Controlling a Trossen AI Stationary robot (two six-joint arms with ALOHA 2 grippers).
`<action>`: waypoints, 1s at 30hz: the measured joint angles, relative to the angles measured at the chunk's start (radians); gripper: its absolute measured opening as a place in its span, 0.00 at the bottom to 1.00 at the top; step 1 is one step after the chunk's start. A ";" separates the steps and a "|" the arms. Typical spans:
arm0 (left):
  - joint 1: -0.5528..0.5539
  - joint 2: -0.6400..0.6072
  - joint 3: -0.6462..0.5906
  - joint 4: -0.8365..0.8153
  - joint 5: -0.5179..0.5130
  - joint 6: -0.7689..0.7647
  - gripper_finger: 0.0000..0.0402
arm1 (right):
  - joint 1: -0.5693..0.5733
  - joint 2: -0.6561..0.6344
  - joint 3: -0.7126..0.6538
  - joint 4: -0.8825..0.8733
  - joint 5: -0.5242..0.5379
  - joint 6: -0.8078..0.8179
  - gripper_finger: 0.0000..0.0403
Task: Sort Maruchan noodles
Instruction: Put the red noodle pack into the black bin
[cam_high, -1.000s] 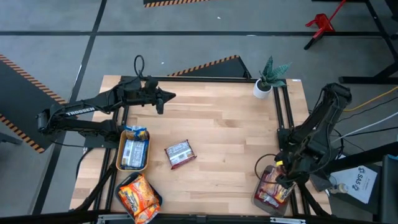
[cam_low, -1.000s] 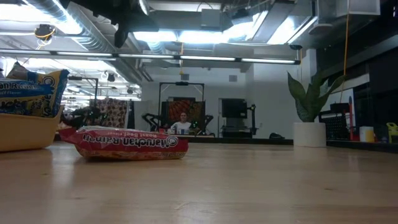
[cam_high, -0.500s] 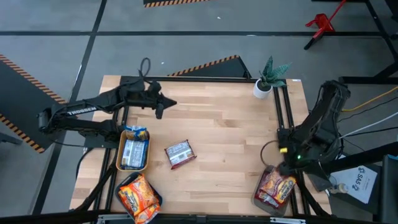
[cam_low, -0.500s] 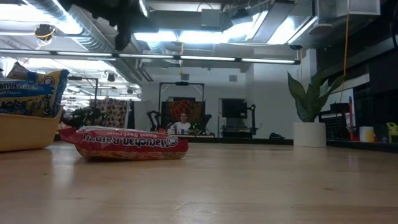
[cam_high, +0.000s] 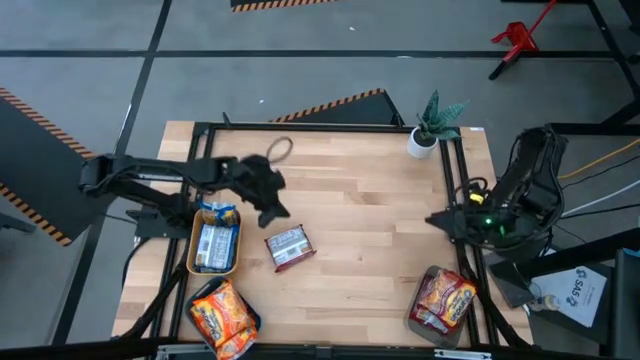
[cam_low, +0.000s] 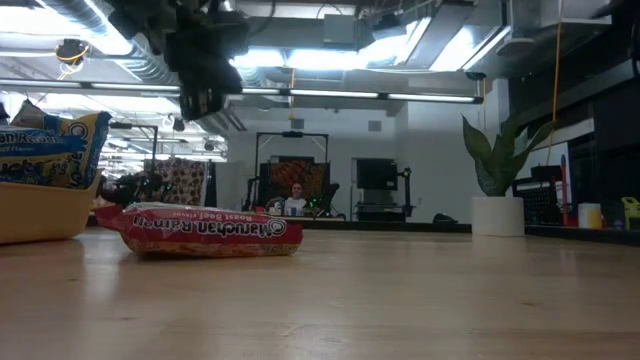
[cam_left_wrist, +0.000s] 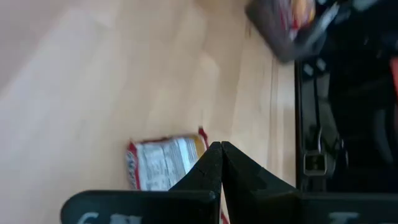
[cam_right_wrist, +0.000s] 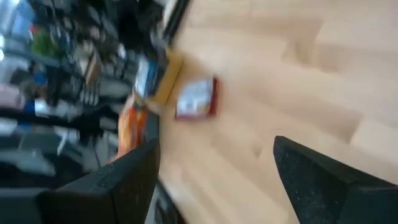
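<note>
Wooden table (cam_high: 370, 200) holds one loose packet (cam_high: 289, 248) near centre; the rest sit sorted in trays at 7, 8 and 5 o'clock. Left gripper (cam_high: 275, 210), fingers closed and empty, hovers just beside it; right gripper (cam_high: 437, 219) gapes empty at 3 o'clock.

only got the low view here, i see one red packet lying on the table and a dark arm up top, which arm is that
Observer: That is the left gripper, hanging just behind the red-brown packet, its jaws shut and empty.
Operator: where's the other arm
Observer: The right gripper is at the table's right edge, jaws open, holding nothing.
Operator: the tray on my left, what's in it
Observer: The yellow tray holds blue-and-silver packets.
Operator: any other trays
Observer: Two more: a dark tray of orange packets at the front left corner, and a grey tray of red-brown packets at the front right.
</note>
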 joint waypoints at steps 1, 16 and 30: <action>-0.022 0.022 0.000 0.002 -0.001 0.005 0.00 | -0.015 0.007 0.000 -0.001 0.034 -0.001 0.74; -0.212 0.201 0.000 -0.077 -0.027 0.005 0.00 | -0.418 0.286 0.000 0.243 -0.294 -0.336 0.74; -0.310 0.203 -0.021 -0.165 -0.187 0.009 0.00 | -0.716 0.663 0.000 0.896 -0.586 -0.644 0.74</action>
